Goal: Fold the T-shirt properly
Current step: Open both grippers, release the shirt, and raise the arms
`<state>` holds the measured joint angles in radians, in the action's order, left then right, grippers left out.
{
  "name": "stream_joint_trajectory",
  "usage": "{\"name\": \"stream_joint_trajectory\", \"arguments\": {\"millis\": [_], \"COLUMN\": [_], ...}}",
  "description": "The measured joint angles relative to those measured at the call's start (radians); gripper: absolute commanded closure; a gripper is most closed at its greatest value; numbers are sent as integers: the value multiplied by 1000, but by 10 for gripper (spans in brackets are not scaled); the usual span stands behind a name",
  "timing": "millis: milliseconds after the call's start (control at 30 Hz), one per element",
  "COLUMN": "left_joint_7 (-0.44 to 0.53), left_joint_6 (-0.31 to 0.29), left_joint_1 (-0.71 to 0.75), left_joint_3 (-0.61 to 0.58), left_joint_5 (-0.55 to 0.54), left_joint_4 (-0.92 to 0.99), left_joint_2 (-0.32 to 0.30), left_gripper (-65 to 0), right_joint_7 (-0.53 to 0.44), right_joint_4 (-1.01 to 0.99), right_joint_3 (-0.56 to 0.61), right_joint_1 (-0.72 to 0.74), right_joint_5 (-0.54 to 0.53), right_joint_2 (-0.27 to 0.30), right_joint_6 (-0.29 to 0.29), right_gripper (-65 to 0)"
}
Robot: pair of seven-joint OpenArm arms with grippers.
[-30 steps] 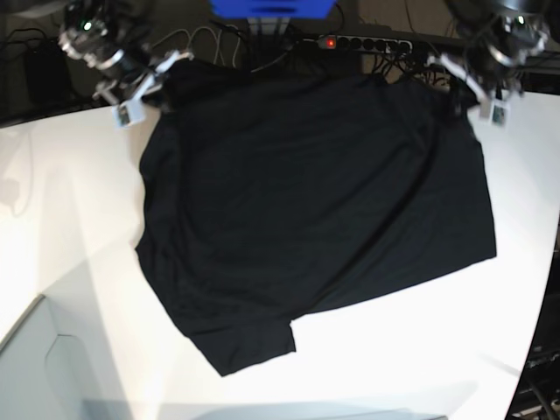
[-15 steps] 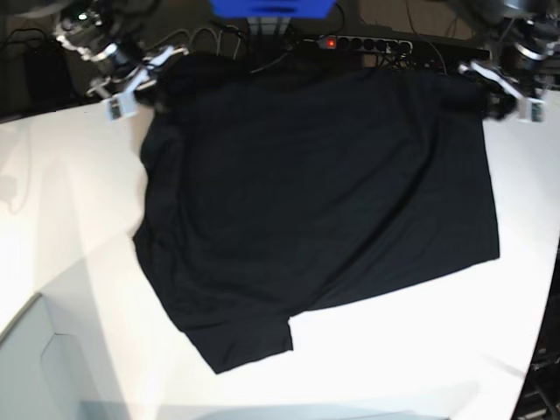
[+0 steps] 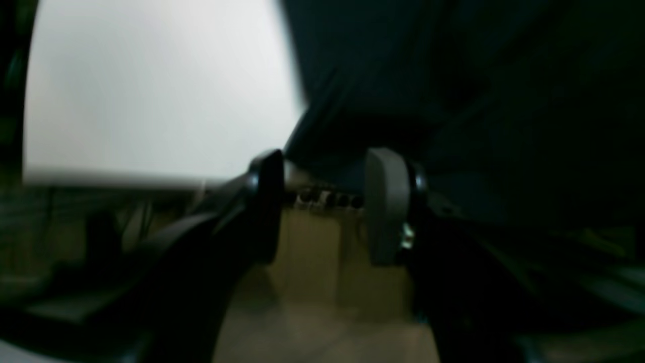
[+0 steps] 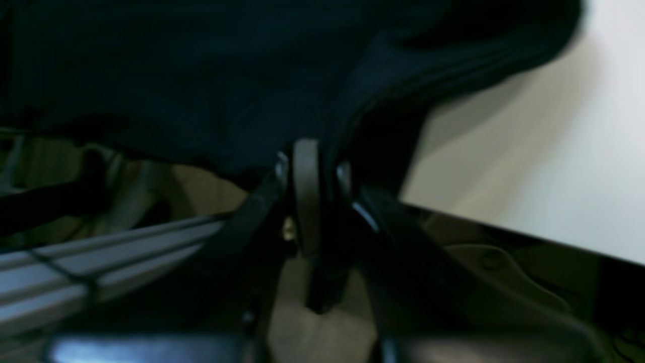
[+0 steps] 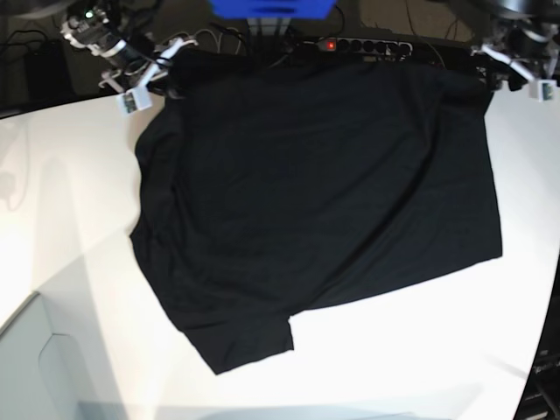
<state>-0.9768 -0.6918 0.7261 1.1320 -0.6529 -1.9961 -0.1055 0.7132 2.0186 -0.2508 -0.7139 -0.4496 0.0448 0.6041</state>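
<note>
- We see the black T-shirt (image 5: 319, 201) spread flat over most of the white counter (image 5: 70, 219), its far edge running to the counter's back rim by the power strip (image 5: 367, 44).
- At the shirt's far corner, the right gripper (image 4: 315, 166) has its jaws pressed together on a bunched fold of the cloth.
- At the shirt's other far corner, the left gripper (image 3: 322, 201) has its jaws parted, with nothing between them; the cloth lies just beyond.
- Both wrist views are blurred and dark, so we cannot make out seams or sleeves.
- Both arms are cut off by the base view's top edge.
</note>
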Motion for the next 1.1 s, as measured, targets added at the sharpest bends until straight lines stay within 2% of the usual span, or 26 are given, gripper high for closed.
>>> {"name": "stream_joint_trajectory", "arguments": {"millis": [67, 167, 267, 433, 500, 567, 633, 700, 833, 967, 1033, 1100], "left_joint_7": [7, -12, 16, 8, 5, 8, 13, 9, 8, 16, 27, 29], "left_joint_6": [-6, -8, -8, -8, -8, -8, -8, -8, -8, -3, -5, -5], "left_joint_1": [44, 41, 36, 39, 40, 44, 64, 88, 107, 158, 176, 179], "left_joint_3": [-2, -40, -44, -47, -47, -44, -48, -48, -48, -94, -145, -233], "left_joint_5": [-35, -1, -17, -11, -6, -6, -10, -4, -6, 49, 99, 195], "left_joint_4": [-25, -6, -11, -7, -7, -7, -7, -7, -6, -2, 13, 75], "left_joint_2": [19, 5, 5, 11, 10, 9, 6, 9, 12, 24, 52, 70], "left_gripper": [-257, -257, -257, -257, -257, -257, -257, -257, -257, -257, -257, -258], "right_joint_7": [-1, 11, 73, 167, 211, 212, 196, 175, 188, 167, 168, 180], "right_joint_4": [0, 0, -1, 1, 1, 2, 3, 5, 1, -1, -3, -20], "right_joint_3": [1, 0, -1, -18, -71, -149, -273, -420, -606, -707, -716, -694], "right_joint_1": [-5, 8, 46, 103, 124, 134, 123, 74, -9, -122, -177, -198], "right_joint_5": [-3, 1, 0, -10, -56, -151, -259, -311, -314, -312, -270, -156], "right_joint_2": [-9, -7, -7, -10, -17, -8, -13, -8, -18, -55, -90, -115], "right_joint_6": [0, 0, 0, 0, 0, 0, 0, 2, 1, 2, 1, 2], "right_gripper": [-109, -192, -257, -272, -277, -294, -302, -303, -303, -303, -303, -303]}}
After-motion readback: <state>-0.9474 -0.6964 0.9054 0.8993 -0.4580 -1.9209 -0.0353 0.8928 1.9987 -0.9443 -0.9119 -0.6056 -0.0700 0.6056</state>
